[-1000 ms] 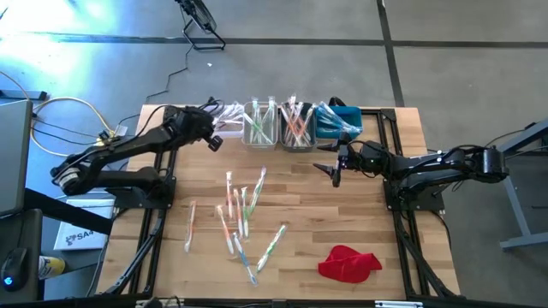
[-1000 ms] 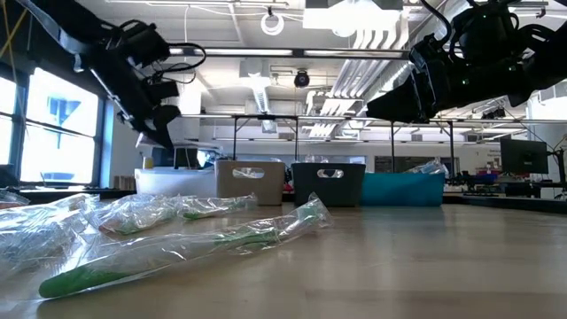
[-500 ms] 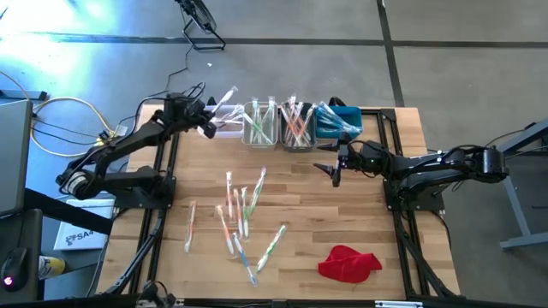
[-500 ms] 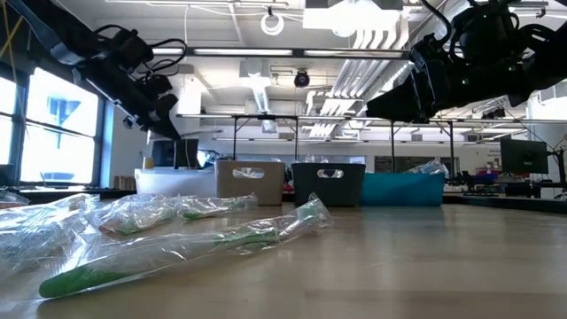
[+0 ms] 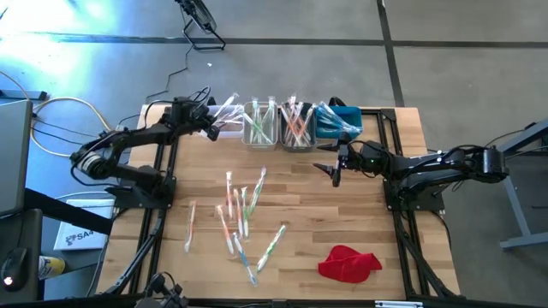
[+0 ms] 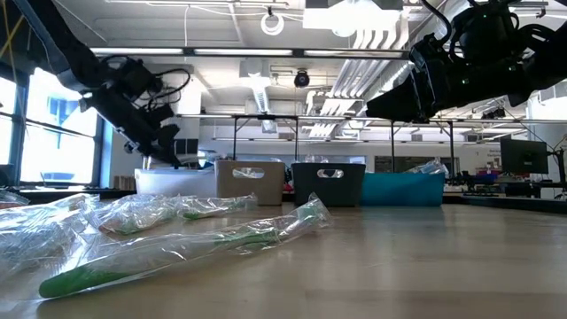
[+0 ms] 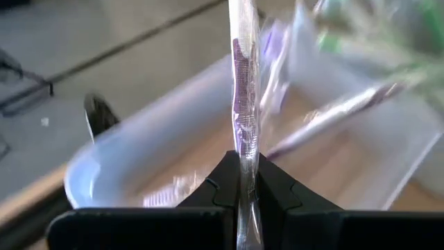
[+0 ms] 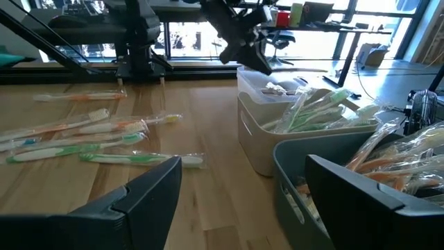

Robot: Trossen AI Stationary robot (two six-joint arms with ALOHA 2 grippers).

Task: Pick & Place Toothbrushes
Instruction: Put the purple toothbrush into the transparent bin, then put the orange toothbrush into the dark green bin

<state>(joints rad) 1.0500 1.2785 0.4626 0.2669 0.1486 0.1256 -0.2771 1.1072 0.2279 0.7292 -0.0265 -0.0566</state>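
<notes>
A: Status of the left gripper?

B: It is closed on a wrapped toothbrush with a purple handle, pinched at its lower end between the fingertips. The brush is held over the white bin at the far left of the bin row; a few wrapped brushes are already seen inside that bin.

A: Right gripper?

B: The right gripper is held above the table, just near of the grey bin, fingers spread wide, nothing between them.

A: Where are the rest of the toothbrushes?

B: A loose cluster of toothbrushes is spread on the table centre-left, near of the bins, some overlapping, mostly lying near-to-far. One green-handled brush is seen closest in the low view. More are stood in the beige bin, the grey bin and the blue bin.

A: Anything else around, anything in the way?

B: The four bins are lined up touching or nearly touching along the far edge. A red cloth is lying at the near right, well apart from the brushes. No object is seen between the right gripper and the loose cluster. The held brush's upper end is clear of the wrappers sticking out of the neighbouring bin.
</notes>
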